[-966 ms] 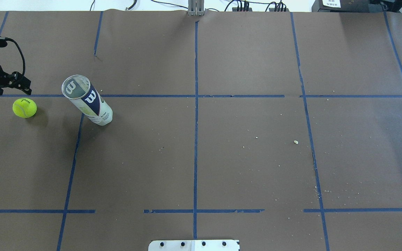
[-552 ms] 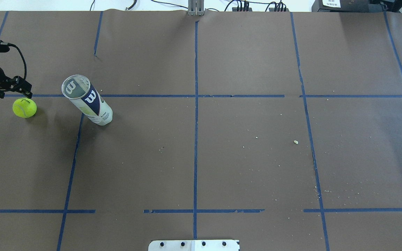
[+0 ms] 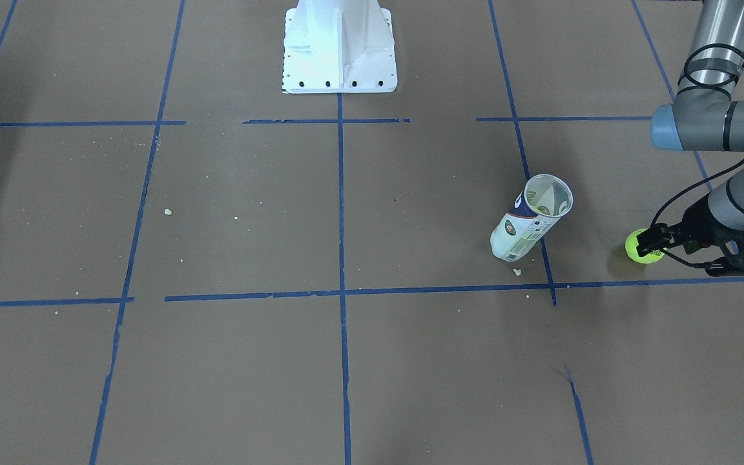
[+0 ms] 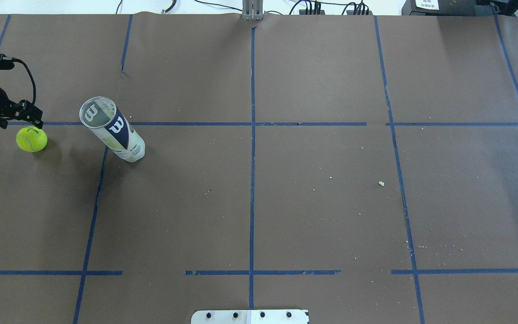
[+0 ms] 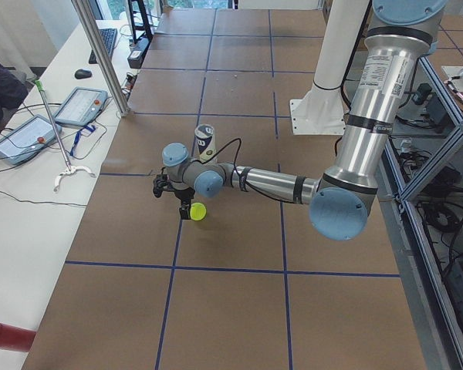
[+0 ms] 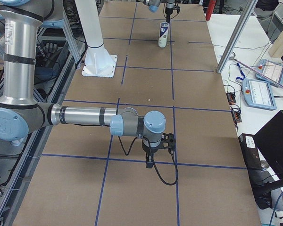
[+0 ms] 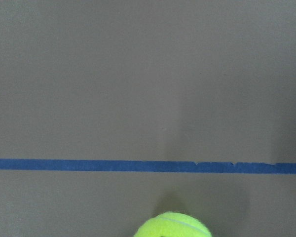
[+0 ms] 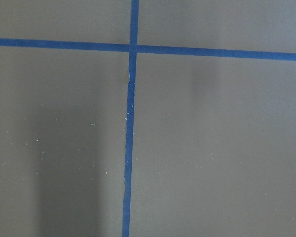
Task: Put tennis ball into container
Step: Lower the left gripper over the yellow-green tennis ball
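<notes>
Bench [image 4: 313,202]: brown paper with a blue tape grid. Crumbs on it, otherwise bare around the task's things.

Left arm [image 3: 727,123] reaches out low over the bench's left end, which puts it on the ball's side. Right arm [image 6: 80,115] is parked low at the opposite end, well apart from everything and out of the transfer path.

Container [image 4: 111,129] stands upright on its base with the mouth facing up, so a ball can drop straight in. The mouth looks open in the front-facing view, but I can't rule out a clear lid.

Left gripper [image 4: 18,119] points down with its jaws spread, holding nothing. It sits just past the ball on the side away from the robot, not yet centred over it. The left wrist view catches only the ball's top at its bottom edge. Judgement: lining up to grasp. It needs a small shift back over the ball, then a descent.

Right gripper [image 6: 151,157]: can't tell whether it is spread or pressed together.

Tennis ball [image 4: 31,139] rests loose on the bench, near the left end and well apart from the container.

Room: there is a clear strip between ball and container, with nothing to dodge. The ball can roll if a finger nudges it, and the bench's left edge is not far. The container is tall, so a clip on the rim could tip it.
</notes>
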`<state>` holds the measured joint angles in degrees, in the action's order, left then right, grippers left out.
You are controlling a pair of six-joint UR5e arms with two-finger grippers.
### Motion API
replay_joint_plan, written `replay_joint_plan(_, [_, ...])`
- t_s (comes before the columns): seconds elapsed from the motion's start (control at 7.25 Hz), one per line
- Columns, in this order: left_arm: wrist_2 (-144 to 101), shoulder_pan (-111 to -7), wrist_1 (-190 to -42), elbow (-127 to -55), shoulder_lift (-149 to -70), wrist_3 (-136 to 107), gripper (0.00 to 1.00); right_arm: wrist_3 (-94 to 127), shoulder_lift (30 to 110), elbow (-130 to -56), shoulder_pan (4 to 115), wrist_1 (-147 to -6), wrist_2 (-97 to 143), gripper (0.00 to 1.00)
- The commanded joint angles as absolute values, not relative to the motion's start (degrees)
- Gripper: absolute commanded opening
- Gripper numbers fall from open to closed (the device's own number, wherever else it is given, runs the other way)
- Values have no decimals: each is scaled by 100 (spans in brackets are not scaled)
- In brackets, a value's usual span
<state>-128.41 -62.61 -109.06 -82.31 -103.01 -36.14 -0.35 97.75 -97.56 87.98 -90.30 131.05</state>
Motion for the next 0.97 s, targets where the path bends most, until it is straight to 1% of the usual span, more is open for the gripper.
replay_joint_plan(0.0, [-12841,-6240,-10907,-8244,-10283,-3612,100,-35,9774,-9756,8798,-9026,13104,100])
replay_joint_plan(0.83, [-12841,-5898,-10907,-8104,-10239,-3604,100,-35,9782,-9756,8798,-9035,13104,100])
